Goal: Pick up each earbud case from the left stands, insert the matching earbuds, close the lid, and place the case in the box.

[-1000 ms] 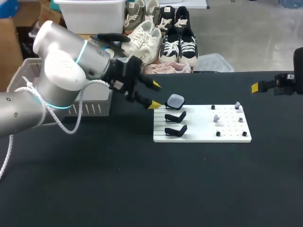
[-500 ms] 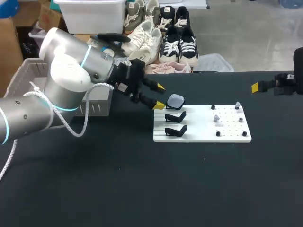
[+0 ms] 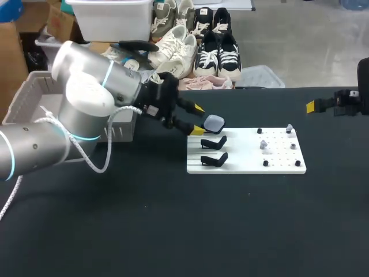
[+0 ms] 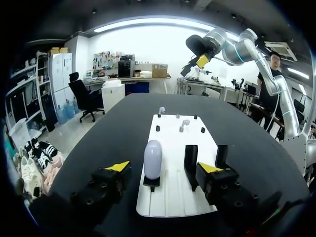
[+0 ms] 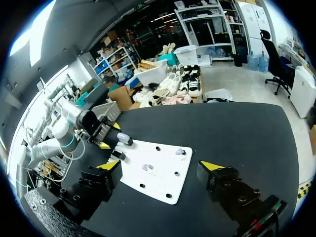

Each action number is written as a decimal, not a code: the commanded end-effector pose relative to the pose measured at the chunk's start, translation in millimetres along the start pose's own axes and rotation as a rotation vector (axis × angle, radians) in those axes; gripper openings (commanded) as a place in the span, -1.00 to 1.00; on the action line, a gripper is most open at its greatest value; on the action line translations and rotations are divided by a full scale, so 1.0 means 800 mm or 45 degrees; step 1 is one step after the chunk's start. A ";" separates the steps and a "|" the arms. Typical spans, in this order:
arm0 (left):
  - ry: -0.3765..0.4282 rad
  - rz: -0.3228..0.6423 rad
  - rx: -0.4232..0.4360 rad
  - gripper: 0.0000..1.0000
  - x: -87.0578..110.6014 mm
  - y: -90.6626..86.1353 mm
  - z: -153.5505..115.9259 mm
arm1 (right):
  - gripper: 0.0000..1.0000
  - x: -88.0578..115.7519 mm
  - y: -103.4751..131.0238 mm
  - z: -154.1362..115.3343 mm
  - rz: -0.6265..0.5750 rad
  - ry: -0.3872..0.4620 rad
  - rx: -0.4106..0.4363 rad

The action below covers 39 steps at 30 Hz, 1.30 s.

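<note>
A pale lavender earbud case (image 3: 214, 122) stands on the rearmost stand of a white board (image 3: 246, 164). My left gripper (image 3: 198, 119) is open just left of it. In the left wrist view the case (image 4: 152, 159) stands between and slightly ahead of the left gripper (image 4: 164, 168), touching neither finger. Two empty black stands (image 3: 214, 142) (image 3: 214, 159) sit in front of the case. Small earbuds (image 3: 264, 144) lie on the board's right half. My right gripper (image 5: 160, 166) hangs open, far right of the board (image 5: 158, 170), holding nothing.
A grey basket-like box (image 3: 34, 95) stands at the table's left rear, partly hidden by my left arm. Black pegs (image 3: 266, 163) dot the board among the earbuds. Dark tabletop stretches in front of the board.
My left gripper has moved right, closer to the case, and its fingers have narrowed slightly. The right arm has stayed put.
</note>
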State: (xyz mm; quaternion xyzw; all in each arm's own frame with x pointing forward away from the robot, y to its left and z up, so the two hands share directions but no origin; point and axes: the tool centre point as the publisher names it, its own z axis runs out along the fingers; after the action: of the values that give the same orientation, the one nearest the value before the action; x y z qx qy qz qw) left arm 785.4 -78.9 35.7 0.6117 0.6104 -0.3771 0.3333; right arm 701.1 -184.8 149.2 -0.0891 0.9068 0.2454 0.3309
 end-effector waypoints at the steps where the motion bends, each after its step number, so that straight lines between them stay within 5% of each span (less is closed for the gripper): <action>1: -0.003 0.035 -0.015 0.65 0.002 0.005 0.010 | 1.00 0.000 -0.001 0.000 -0.001 0.001 -0.001; 13: -0.006 0.053 -0.023 0.29 0.000 0.020 0.019 | 1.00 0.000 -0.001 0.000 -0.001 0.001 -0.001; 19: -0.005 0.051 -0.014 0.62 0.004 0.021 0.020 | 1.00 0.000 -0.001 0.000 -0.001 0.001 -0.001; 24: -0.003 0.045 -0.013 0.61 0.008 0.022 0.022 | 1.00 0.000 -0.001 0.000 -0.001 0.001 -0.001; 39: -0.011 0.045 0.003 0.18 0.008 0.021 0.031 | 1.00 0.000 -0.001 0.000 -0.001 0.001 -0.001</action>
State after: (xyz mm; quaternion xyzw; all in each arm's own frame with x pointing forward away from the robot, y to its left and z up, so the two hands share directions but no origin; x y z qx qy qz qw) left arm 796.7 -95.7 19.6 0.6194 0.5998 -0.3719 0.3438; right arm 701.0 -184.8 149.2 -0.0891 0.9068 0.2454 0.3309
